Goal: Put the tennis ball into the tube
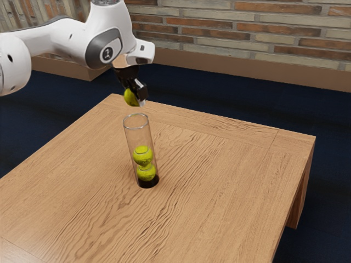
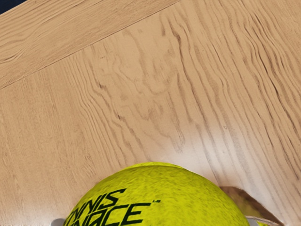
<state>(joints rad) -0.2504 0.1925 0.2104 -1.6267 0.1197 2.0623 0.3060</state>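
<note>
My black claw [image 1: 135, 99], in the upper left of the exterior frame, is closed around a fuzzy yellow-green tennis ball [image 1: 130, 97], one finger against each side. The ball is in the air above the tube [image 1: 131, 142], outside its round open mouth. That tube is a tall, clear cylinder with a shiny rim and a dark round base, upright left of the frame's centre on the table [image 1: 219, 203]. Two more balls [image 1: 143, 155] sit stacked in its lower part, felted, with pale seams. The table is tan wood with wavy, darker grain and straight board seams. Behind it, a wall [image 1: 247, 33] of rough brown and grey bricks crosses the top of the frame, above a dark blue floor [image 1: 329, 112]. My claw covers part of the held ball, and in my wrist view its black lettering is cut off. Beside it there is a brown shape [image 2: 242, 200], partly hidden by the ball; I cannot tell what it is, nor whether the ball is squarely over the mouth.
</note>
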